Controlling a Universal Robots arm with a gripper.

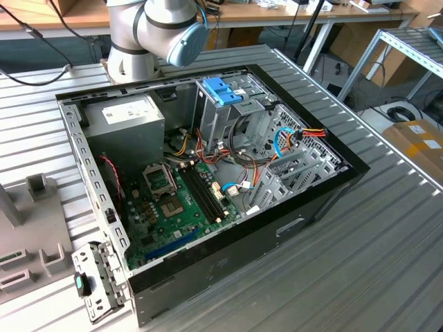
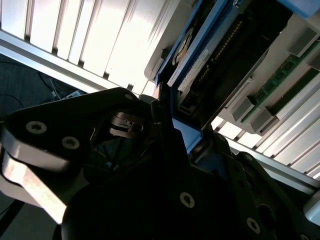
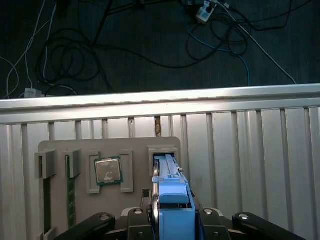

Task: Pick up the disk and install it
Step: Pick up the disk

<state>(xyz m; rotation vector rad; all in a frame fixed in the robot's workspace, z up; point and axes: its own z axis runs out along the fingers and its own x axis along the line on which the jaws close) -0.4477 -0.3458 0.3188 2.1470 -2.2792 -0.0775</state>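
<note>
The disk, dark with a bright blue carrier rail, stands on edge in a slot of the grey parts tray. My gripper straddles its upper end, with one dark finger pressed against each flat side, so it is shut on the disk. In the second wrist view the disk runs slantwise away from the gripper's black housing, its blue rail and label showing. The open computer case lies on the metal table in the exterior view.
The tray also holds a processor chip and two green memory sticks in slots beside the disk. Beyond the table edge cables lie on the dark floor. Inside the case an upright metal cage carries a light blue tab.
</note>
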